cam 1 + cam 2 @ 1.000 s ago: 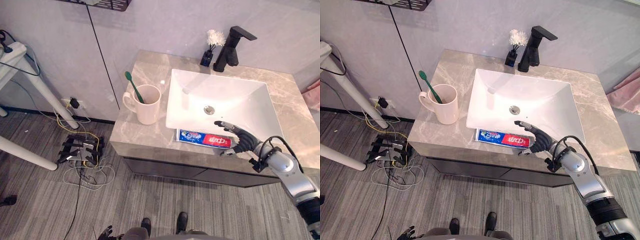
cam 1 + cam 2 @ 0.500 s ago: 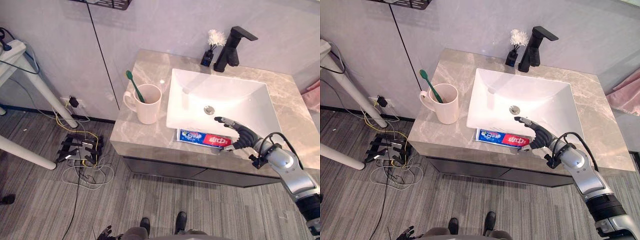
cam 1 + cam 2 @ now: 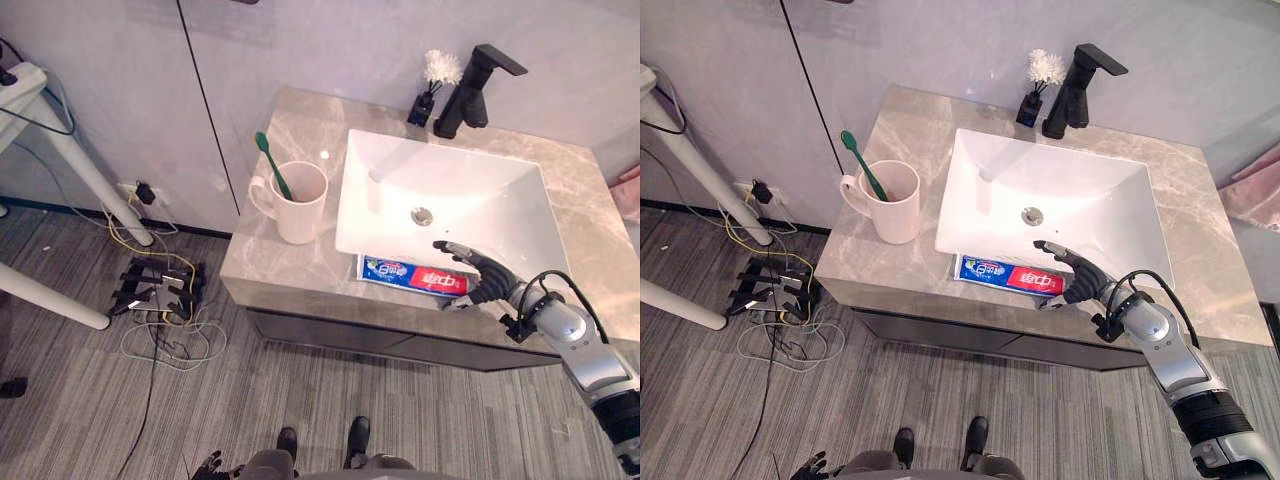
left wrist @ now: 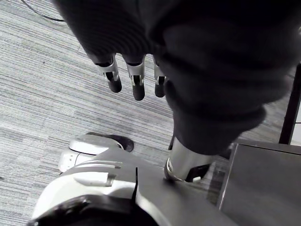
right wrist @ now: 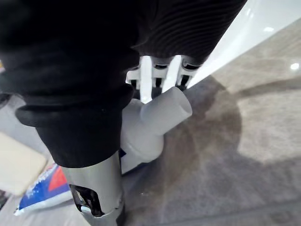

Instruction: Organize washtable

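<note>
The right hand (image 3: 483,281) hovers low over the cap end of the tube (image 3: 412,275). Its fingers (image 5: 146,77) are loosely arched and apart from the thumb (image 5: 94,190), not closed. The white cap (image 5: 160,114) lies between them, close against the fingers. From the hand the tube runs off toward the robot's left, flat on the counter (image 3: 290,268). The sink (image 3: 385,195) is just beyond the fingertips. Well to the hand's left stands the mug (image 3: 298,208) holding a green toothbrush (image 3: 271,164). The faucet (image 3: 474,88) is far past the hand, behind the sink. The left hand (image 4: 134,79) hangs over the floor, fingers straight, holding nothing.
</note>
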Controlling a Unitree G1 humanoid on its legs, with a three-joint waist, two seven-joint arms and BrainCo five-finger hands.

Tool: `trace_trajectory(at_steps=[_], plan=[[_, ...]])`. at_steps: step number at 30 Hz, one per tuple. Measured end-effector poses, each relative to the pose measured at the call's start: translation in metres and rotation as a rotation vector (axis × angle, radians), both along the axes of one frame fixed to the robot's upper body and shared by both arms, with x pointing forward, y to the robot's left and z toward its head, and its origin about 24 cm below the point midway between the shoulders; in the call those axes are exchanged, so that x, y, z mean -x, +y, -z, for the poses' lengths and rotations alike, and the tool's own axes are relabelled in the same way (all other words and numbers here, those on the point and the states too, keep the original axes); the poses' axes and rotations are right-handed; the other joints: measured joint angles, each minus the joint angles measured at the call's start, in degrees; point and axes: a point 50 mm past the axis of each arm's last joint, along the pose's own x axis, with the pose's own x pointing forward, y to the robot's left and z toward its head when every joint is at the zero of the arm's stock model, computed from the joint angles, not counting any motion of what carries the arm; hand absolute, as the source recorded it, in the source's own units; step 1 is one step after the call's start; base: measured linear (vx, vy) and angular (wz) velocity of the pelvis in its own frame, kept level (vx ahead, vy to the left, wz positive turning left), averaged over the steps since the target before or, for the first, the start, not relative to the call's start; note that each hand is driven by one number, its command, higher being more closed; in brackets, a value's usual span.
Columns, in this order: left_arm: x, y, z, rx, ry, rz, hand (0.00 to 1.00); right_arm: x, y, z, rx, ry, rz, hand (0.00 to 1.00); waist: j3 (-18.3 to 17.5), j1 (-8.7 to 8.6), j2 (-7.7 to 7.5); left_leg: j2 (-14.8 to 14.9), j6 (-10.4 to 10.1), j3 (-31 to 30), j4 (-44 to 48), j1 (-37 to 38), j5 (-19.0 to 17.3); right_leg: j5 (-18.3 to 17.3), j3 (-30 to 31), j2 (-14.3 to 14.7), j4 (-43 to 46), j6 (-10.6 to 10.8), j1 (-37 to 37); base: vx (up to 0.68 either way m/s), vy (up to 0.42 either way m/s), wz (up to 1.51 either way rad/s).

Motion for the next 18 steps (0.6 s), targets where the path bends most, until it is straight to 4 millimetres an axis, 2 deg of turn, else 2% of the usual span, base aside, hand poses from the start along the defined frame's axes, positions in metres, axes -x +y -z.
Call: trace_trajectory(at_steps=[7, 11, 18], plan=[[-0.001, 0.000, 0.000, -0.001, -0.002, 0.001, 0.00, -0.001, 0.001, -0.003, 0.025, -0.026, -0.011, 1.00, 0.58, 0.07, -0.09, 0.35, -0.01, 0.13, -0.01, -0.06, -0.01, 0.00, 0.15, 0.01, 0.07, 0.00, -0.18, 0.00, 0.000, 0.00], [-0.007, 0.001, -0.002, -0.003, -0.025, 0.009, 0.00, -0.006, -0.002, -0.012, 0.043, -0.064, 0.007, 1.00, 1.57, 1.26, -0.33, 0.46, -0.02, 0.10, -0.01, -0.11, -0.02, 0.00, 0.10, 0.07, 0.02, 0.00, -0.21, 0.00, 0.000, 0.00], [-0.007, 0.001, -0.002, -0.004, -0.024, 0.016, 0.00, -0.009, 0.000, -0.015, 0.051, -0.081, 0.003, 1.00, 1.56, 1.37, -0.32, 0.43, -0.02, -0.90, 0.05, 0.34, -0.03, -0.01, -0.26, 0.01, 0.02, 0.00, 0.58, 0.00, 0.002, 0.05]])
